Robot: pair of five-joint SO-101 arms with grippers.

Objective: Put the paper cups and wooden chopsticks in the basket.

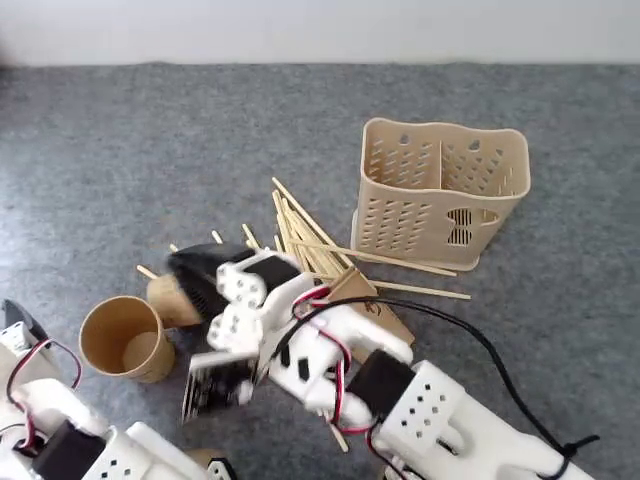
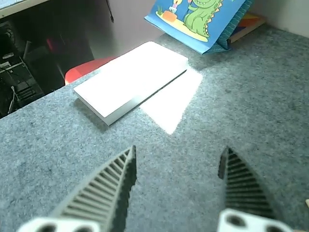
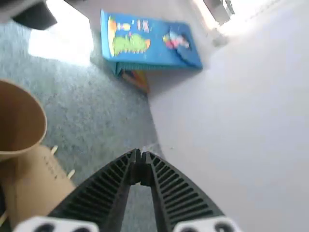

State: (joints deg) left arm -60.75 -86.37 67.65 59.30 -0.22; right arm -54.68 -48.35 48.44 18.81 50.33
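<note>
Perforated two-compartment basket (image 1: pixel 440 190) seen; wooden chopsticks (image 1: pixel 300 232) heaped at its 8 o'clock. Left gripper (image 2: pixel 179 151) spread wide, right gripper (image 3: pixel 141 155) pinched closed.

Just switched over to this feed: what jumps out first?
A pile of wooden chopsticks fans across the middle of the table, some ends reaching the beige basket at the far right. A paper cup sits at the near left, and the right hand, shut, sits between cup and pile.

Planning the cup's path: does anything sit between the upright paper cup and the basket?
Yes. The right arm and the chopstick pile lie between the upright paper cup and the basket. A lifted path would likely clear both.
</note>
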